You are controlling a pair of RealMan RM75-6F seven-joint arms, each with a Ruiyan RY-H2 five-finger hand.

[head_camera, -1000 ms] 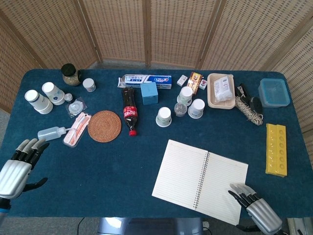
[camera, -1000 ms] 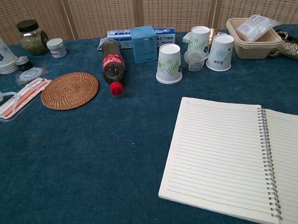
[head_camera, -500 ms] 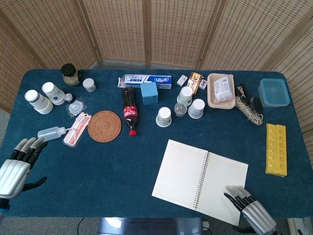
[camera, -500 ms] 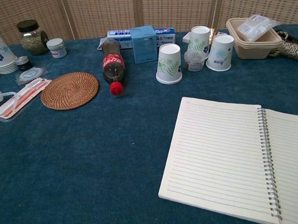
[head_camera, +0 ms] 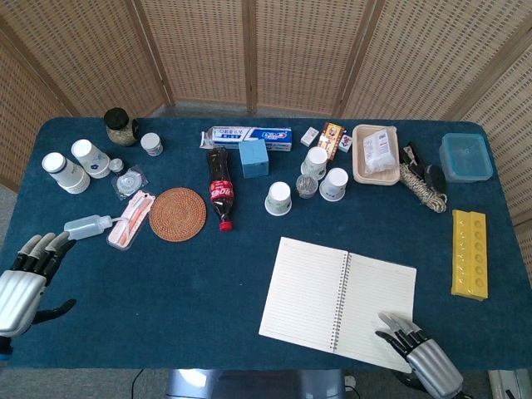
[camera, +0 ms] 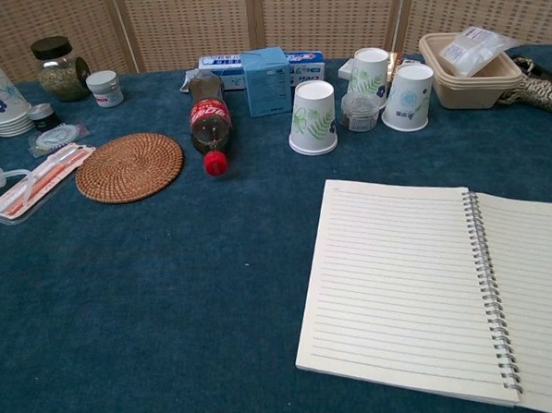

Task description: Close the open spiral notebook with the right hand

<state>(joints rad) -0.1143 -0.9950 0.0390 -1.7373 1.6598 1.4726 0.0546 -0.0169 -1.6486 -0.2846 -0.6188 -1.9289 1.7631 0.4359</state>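
Note:
The open spiral notebook [head_camera: 337, 301] lies flat on the blue table, lined pages up, its wire spine running front to back; in the chest view the notebook [camera: 419, 287] fills the lower right. My right hand [head_camera: 416, 356] is at the table's front edge, fingers stretched out, its fingertips [head_camera: 391, 326] resting on the near right corner of the right page. It holds nothing. My left hand [head_camera: 25, 278] hovers at the front left edge, fingers apart and empty. Neither hand shows in the chest view.
Behind the notebook stand paper cups [head_camera: 279, 199], a lying cola bottle [head_camera: 219, 189], a blue box [head_camera: 253, 158] and a woven coaster [head_camera: 178, 214]. A yellow tray [head_camera: 469, 253] lies to the right of the notebook, with rope [head_camera: 422, 187] and a blue container [head_camera: 465, 155] farther back.
The notebook has slid and turned a little, its right page now squarer to the table edge. My right hand has moved a little to the left. The left hand has hardly moved.

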